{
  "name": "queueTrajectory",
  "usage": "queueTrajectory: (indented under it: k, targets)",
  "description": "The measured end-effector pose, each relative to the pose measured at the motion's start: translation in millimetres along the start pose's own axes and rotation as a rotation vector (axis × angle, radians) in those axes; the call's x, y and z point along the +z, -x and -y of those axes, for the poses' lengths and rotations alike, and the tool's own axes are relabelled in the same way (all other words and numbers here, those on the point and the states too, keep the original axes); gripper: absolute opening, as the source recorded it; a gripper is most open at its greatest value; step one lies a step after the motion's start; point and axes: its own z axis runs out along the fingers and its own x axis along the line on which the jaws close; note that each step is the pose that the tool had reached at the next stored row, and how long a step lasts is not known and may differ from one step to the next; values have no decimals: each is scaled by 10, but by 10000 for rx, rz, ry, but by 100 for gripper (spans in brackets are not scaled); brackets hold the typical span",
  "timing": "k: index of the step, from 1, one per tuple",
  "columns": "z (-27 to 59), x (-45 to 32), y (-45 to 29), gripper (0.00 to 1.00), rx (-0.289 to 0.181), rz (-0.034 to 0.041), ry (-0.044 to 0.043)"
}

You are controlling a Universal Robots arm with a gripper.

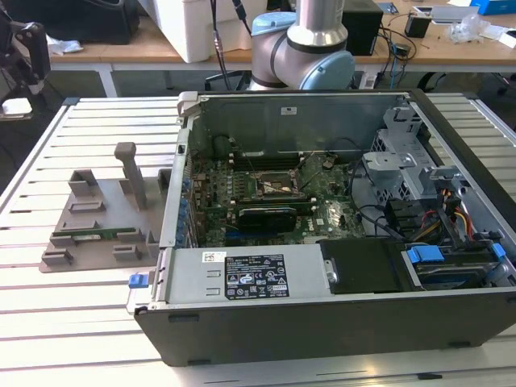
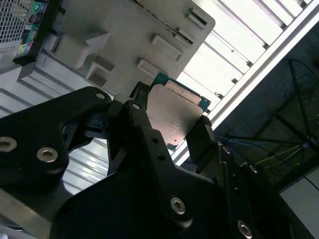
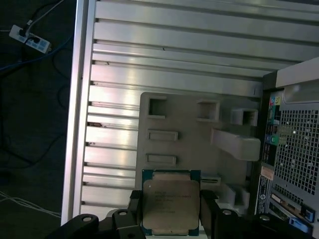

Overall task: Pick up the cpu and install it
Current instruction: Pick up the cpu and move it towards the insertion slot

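Toward the tabletop (image 1: 81,322) edge at the exterior view's left lies a grey moulded fixture (image 1: 97,218) with shallow pockets and one upright post; a long narrow green strip (image 1: 95,236) sits in a slot near its front. In the first wrist view the cpu (image 3: 171,191) hangs above this fixture, clamped by the end effector (image 3: 171,211), whose two black fingers (image 3: 133,214) press on opposite side edges of the chip. The cpu is a small flat square. Its silvery-grey metal lid has clipped corners and faint print, and it sits on a thin green board that shows as a narrow rim, widest along the edge farthest from the end effector. In the second wrist view the cpu (image 2: 172,112) shows a dull metal face with a green rim at its far edge, gripped by the end effector (image 2: 169,124); beyond it pale slats run to the tabletop's edge. Right of the fixture in the exterior view, just beside it, lies the open computer case (image 1: 339,322). Its motherboard (image 1: 234,214) is exposed, with the square socket (image 1: 278,188) near the board's middle. The arm (image 1: 310,48) rises behind the case, toward the tabletop's far edge.
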Motion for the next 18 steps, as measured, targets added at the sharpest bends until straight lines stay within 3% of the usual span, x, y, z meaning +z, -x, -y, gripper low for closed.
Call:
queueTrajectory:
  k: [1,2,3,8,18]
  targets:
    - [1,-1,3,55,0,0,15]
    - [4,0,37,55,6,23,273]
    - [8,1,83,55,8,28,365]
    - [46,22,475,55,5,-9,345]
    - [92,36,954,55,6,-51,343]
